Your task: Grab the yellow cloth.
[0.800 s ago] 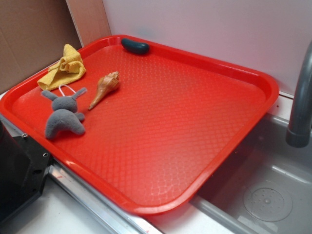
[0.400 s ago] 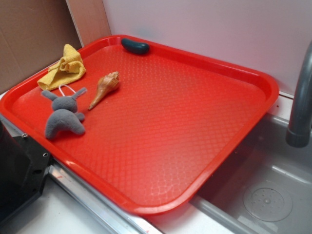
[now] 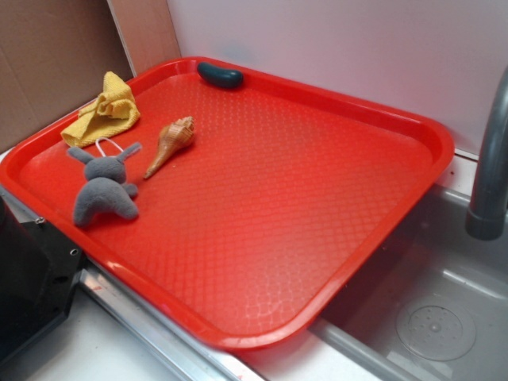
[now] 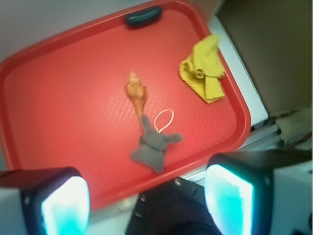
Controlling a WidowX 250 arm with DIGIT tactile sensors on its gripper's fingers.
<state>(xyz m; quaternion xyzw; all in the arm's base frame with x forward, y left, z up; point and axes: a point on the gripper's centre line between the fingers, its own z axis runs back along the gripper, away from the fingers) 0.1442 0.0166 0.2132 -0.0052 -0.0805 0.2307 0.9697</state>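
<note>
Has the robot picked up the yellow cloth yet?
Not yet. Nothing is done: the yellow cloth lies bunched by the red tray's corner. The end effector is open, empty and high above, holding nothing. Left: move over the cloth, come down, close on it.

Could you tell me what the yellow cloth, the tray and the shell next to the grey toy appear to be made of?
The yellow cloth looks like soft woven or terry fabric: matte, nubby and crumpled into folds. The red tray seems to be moulded plastic, with a slight sheen and an embossed diamond texture. The seashell looks hard and ridged, tan with a spiral form; whether it is real shell or plastic is unclear.
</note>
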